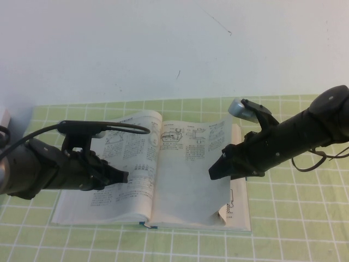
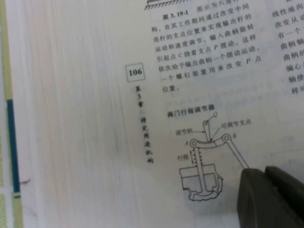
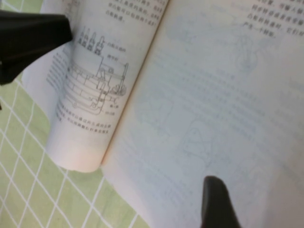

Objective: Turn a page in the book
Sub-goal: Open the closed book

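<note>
Lying open on the green checked surface point(image 1: 283, 218), the book point(image 1: 109, 191) has its page point(image 1: 188, 180) lifted from the right side. My right claw point(image 1: 217, 170) is open at that page's edge; my left claw point(image 1: 122, 177) rests together on the left-hand pages.

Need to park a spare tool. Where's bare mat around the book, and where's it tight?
Free: mat in front of the book, and the strip behind it. Tight: left gripper over the left half, right gripper at the lifted page.
</note>
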Tool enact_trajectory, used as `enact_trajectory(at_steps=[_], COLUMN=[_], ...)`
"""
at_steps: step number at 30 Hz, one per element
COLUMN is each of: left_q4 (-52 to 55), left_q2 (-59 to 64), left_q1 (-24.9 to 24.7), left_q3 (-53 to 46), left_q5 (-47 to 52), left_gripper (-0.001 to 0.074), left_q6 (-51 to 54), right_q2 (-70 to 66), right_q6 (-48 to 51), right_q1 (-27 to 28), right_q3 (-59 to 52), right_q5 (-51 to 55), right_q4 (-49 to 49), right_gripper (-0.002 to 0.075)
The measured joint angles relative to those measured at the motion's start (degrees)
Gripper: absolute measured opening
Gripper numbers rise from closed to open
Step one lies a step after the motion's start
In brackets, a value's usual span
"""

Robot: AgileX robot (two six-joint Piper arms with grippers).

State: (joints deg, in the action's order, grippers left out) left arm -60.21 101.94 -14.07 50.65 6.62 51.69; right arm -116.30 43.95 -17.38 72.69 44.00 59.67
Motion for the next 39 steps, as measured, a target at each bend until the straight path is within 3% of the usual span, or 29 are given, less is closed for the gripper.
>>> enact_trajectory(at_steps=[20,32,39], left_q4=[0.0,0.0,0.0], left_q2=[0.0,0.0,0.0], left_q1=[0.0,0.0,0.0], left_q3=[0.0,0.0,0.0], left_q5=[-0.1,-0.3,-0.3], left_gripper=[-0.0004,-0.0004,-0.0004], left_q6=[0.0,0.0,0.0], right_q2=[-1.3,-2.3,-2.3], right_q6=[5.6,14.7,14.8], right_q1=[0.0,0.0,0.0], right_q3=[0.0,0.1,3.2], right_q5=[0.5,0.9,0.8], right_q4=[6.6,19.1,19.0], right_gripper=[0.0375,0.0375,0.0375])
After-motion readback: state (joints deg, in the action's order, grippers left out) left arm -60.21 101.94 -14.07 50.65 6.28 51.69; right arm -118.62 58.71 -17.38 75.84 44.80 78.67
